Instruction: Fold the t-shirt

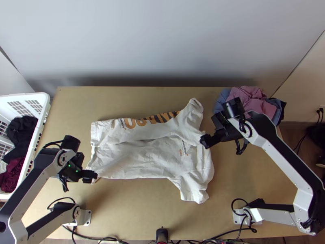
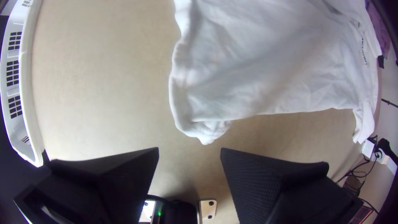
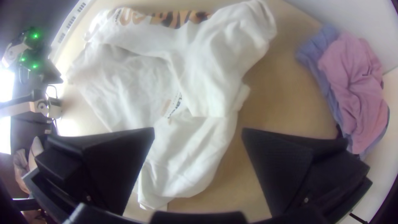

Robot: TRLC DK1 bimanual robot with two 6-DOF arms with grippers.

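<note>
The white t-shirt (image 1: pixel 142 156) lies across the middle of the table, its far long side folded inward so part of the orange and black print shows along that edge. Its hem is toward the left, the sleeves toward the right. At the hem's near corner is my left gripper (image 1: pixel 94 175); in the left wrist view the left gripper (image 2: pixel 189 151) stands open beside the bunched corner of the shirt (image 2: pixel 211 128). My right gripper (image 1: pixel 204 141) is over the collar end; in the right wrist view the right gripper (image 3: pixel 198 130) is open above the shirt (image 3: pixel 182 149).
A white basket (image 1: pixel 45 110) with dark and maroon clothes stands at the left edge. A pile of pink and blue clothes (image 1: pixel 254 99) lies at the table's far right corner. Bare wood (image 1: pixel 138 207) stretches along the near side between the arm bases.
</note>
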